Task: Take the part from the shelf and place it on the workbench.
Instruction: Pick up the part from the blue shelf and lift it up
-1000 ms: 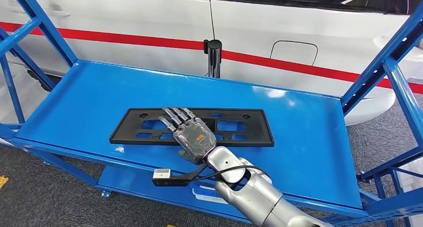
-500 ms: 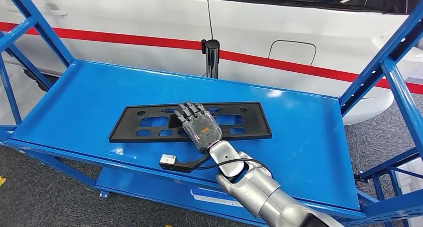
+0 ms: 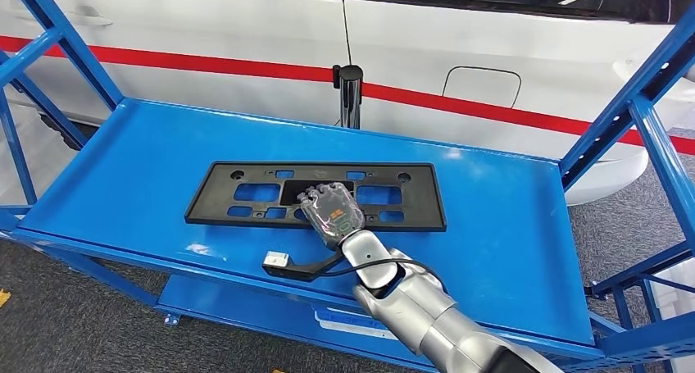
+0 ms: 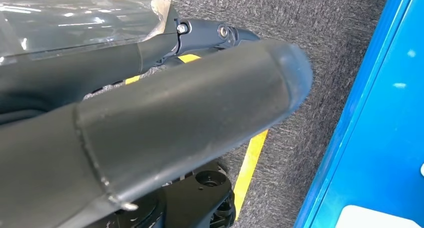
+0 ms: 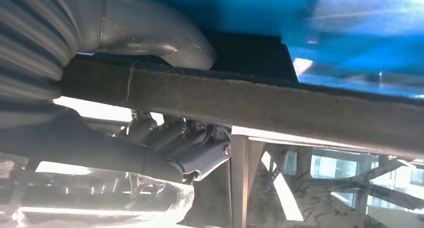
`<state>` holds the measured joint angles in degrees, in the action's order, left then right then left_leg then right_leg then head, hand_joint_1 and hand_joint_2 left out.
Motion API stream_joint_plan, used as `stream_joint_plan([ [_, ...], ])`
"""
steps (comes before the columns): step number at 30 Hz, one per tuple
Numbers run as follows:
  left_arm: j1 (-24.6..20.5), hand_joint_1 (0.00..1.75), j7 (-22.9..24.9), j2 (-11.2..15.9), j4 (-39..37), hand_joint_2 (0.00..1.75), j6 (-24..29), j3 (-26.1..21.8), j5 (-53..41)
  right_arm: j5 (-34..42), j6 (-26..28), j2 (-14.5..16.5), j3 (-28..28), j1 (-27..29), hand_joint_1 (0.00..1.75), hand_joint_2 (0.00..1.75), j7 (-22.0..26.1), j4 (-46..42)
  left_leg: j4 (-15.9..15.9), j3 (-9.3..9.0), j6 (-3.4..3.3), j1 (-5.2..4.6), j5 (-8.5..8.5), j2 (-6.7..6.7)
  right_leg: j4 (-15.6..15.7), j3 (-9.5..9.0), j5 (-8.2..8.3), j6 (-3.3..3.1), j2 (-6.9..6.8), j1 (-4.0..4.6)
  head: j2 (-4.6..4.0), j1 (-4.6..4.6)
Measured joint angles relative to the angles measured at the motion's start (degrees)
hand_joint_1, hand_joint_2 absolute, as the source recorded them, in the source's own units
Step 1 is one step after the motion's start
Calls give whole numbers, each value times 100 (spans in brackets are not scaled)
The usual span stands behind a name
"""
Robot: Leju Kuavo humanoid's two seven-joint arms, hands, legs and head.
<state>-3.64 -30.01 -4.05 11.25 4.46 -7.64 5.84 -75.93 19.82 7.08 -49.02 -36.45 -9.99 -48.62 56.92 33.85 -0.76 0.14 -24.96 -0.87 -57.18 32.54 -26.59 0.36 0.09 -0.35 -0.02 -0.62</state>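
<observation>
White car body [image 3: 246,29] with a red stripe [image 3: 205,64] across the far side — filling the background behind everything. Nearer, a blue shelf [image 3: 508,250] framed by slanted blue uprights, grey carpet below and around. Flat on the shelf's middle, the black part [image 3: 246,194], a long plate frame with rectangular cut-outs, lying lengthwise left to right. Reaching in from the near right, the silver right arm [image 3: 426,316]; right hand [image 3: 330,211] on the part's near edge, fingers curled over the top — thumb underneath in the right wrist view, edge clamped between. Left hand [image 4: 150,123] seen close in the left wrist view, hanging over carpet beside the shelf; whether apart or curled, cannot tell. Behind the shelf, a slim black post [image 3: 351,94] standing upright.
</observation>
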Motion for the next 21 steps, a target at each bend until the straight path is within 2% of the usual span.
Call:
stream_joint_plan([
  [5, 34, 0, -5, -8, -2, 0, 22, -3, 0, 487, 163, 9, 190, 20, 175, 175, 376, -64, 0, -2, 0, 1, 0, 1, 0, 0, 0, 0, 3, 0, 0, 0],
  [10, 56, 0, -13, -17, -1, 0, 24, -3, 0, 649, 217, 6, 339, 24, 175, 175, 513, -156, 0, -7, 0, 1, -1, 2, 0, -3, 0, 0, 6, 1, 0, 0],
  [13, 65, 0, -30, -19, -1, 0, 24, -3, -7, 1063, 389, -8, 437, 95, 175, 175, 845, -319, 0, -10, 0, 1, -1, 3, 0, -4, 0, 0, 7, 1, 0, 1],
  [17, 75, 0, -53, -20, -2, 0, 27, -3, -50, 2321, 553, -120, 731, 345, 175, 175, 1614, -1142, 0, -19, 0, 1, -3, 9, 1, -9, -1, 0, 13, 0, 0, 1],
  [20, 80, 0, -52, -21, -2, 0, 24, -2, -131, 3967, 334, -309, 1074, 653, 175, 175, 2352, -2186, 0, -24, 2, -2, -8, 9, 2, -12, -2, 0, 14, -1, 0, 1],
  [21, 76, 0, -48, -21, -2, 44, 13, -2, -158, 4549, 241, -371, 1202, 740, 175, 175, 2573, -2514, 0, -25, 1, -5, -9, 9, 2, -13, -2, 0, 14, -2, 0, 0],
])
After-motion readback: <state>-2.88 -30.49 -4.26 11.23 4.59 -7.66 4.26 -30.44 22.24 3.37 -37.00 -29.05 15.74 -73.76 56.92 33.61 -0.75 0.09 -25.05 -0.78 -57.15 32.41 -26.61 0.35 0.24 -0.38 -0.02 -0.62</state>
